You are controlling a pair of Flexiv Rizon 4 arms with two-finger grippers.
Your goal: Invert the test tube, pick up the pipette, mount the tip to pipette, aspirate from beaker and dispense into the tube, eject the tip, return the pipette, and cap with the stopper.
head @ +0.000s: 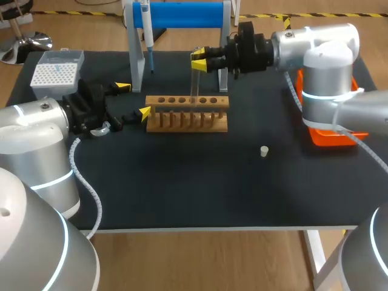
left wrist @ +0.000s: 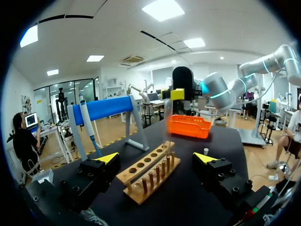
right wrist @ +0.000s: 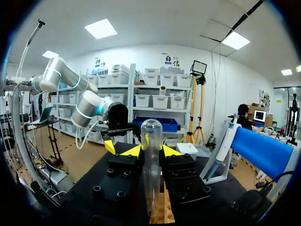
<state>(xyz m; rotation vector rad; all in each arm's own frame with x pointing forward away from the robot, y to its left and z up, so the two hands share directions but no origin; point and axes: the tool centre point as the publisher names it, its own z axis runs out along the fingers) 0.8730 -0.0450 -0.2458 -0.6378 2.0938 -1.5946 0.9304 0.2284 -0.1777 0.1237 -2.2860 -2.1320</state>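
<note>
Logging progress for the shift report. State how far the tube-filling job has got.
Nothing looks finished. In hand: the right gripper is shut on the test tube, upright over the rack, rounded end up, so not yet inverted. Still to do: the pipette hangs on its stand, the stopper lies on the table, and the left gripper is open and empty beside the rack.

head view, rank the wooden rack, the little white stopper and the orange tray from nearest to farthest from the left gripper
From the left gripper:
1. wooden rack, right beside its fingertips, just to the right.
2. white stopper, out past the middle, toward the front.
3. orange tray, far over on the right side.
</note>
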